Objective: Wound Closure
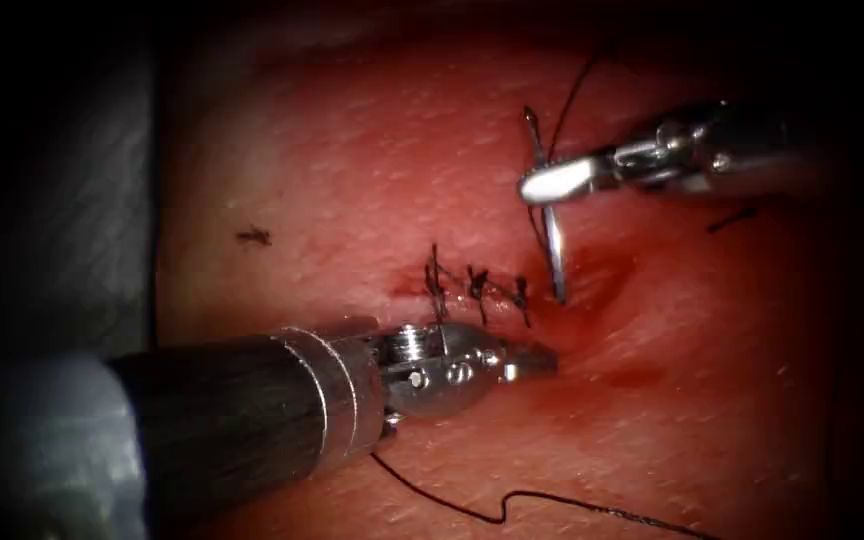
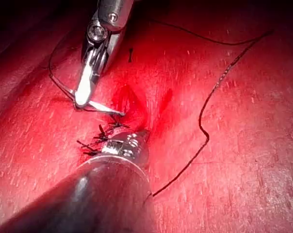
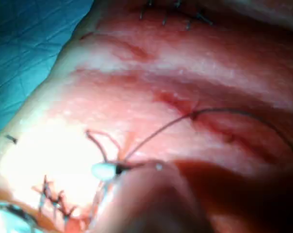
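Endoscope: light pools mid-frame on tissue, w/ heavy dark falloff all round, worst at 9 & 3 o'clock. Hard glare on right tool, softer sheen on left tool. Rt wrist view: tissue glare-blown nr stitches, w/ deep shadow beside it.

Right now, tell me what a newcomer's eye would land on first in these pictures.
First, the right tool, its jaws shut on the curved needle partway along its curve; the needle's point meets the tissue at the right end of the cut. Next, the row of dark stitches left of the needle, and the left tool just below them. Loose thread trails across the tissue near the bottom of the endoscope view.
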{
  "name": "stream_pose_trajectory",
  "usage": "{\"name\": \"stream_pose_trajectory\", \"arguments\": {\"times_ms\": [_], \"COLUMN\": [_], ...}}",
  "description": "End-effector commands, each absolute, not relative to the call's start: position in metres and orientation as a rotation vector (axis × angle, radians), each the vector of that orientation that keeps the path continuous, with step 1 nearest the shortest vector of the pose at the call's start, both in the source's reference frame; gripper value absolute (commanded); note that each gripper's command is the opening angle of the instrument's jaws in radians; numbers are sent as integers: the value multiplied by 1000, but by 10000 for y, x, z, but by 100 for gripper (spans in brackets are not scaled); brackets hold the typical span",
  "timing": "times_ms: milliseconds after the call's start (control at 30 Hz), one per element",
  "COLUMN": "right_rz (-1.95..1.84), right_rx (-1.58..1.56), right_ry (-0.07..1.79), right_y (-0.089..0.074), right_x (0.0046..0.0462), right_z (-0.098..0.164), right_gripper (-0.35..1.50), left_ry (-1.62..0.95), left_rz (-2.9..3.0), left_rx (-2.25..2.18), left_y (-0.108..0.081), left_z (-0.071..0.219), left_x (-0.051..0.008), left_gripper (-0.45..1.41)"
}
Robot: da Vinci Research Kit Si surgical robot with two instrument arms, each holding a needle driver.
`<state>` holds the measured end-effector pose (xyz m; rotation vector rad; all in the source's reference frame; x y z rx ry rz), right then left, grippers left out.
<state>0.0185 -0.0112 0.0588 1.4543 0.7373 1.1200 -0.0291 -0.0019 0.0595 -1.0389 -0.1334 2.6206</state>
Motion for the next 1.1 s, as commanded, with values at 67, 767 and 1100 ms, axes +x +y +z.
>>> {"name": "stream_pose_trajectory", "arguments": {"times_ms": [67, 767, 1100], "right_rz": [1135, 1115, 1125], "right_rx": [1479, 1556, 1558], "right_ry": [716, 702, 678], "right_y": [-121, -139, -140], "right_x": [193, 199, 195], "right_z": [591, 577, 575], "right_gripper": [-35, -35, -35], "left_ry": [-136, -138, -139], "left_rz": [2620, 2620, 2620], "left_rx": [-1040, -1041, -1041], "left_y": [-21, -20, -20], "left_z": [601, 600, 600], "left_x": [-297, -296, -295], "left_gripper": [-45, -45, -45]}}
